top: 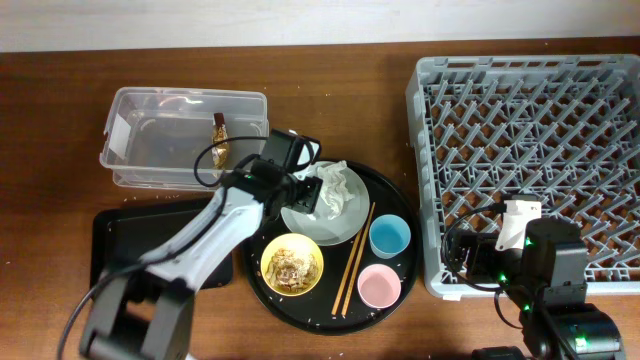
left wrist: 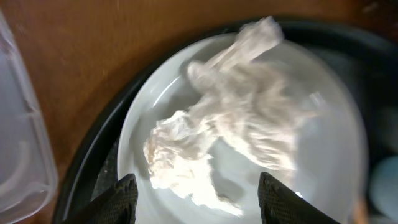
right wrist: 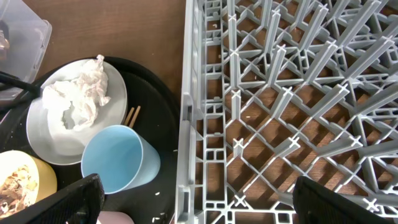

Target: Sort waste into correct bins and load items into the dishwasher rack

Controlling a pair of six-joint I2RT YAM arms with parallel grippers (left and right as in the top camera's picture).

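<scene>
Crumpled white tissues (top: 338, 190) lie on the pale grey plate (top: 300, 222), which sits on a round black tray (top: 400, 205). My left gripper (left wrist: 194, 205) is open just above the plate (left wrist: 336, 112), its fingers either side of the near edge of the tissues (left wrist: 230, 124). A brown-gold wrapper (top: 221, 138) lies in the clear tub (top: 140, 130). The yellow bowl (top: 292, 265) holds brownish food scraps. The chopsticks (top: 353, 258), blue cup (top: 389, 237) and pink cup (top: 379, 285) sit on the tray. My right gripper (right wrist: 193, 199) is open over the grey rack's (top: 530, 130) left edge (right wrist: 186, 124).
The flat black tray (top: 120, 240) lies at the left, partly under my left arm. White crumbs dot the round tray. In the right wrist view the blue cup (right wrist: 118, 158), plate (right wrist: 37, 130), tissues (right wrist: 78, 96) and bowl (right wrist: 18, 180) lie left of the rack.
</scene>
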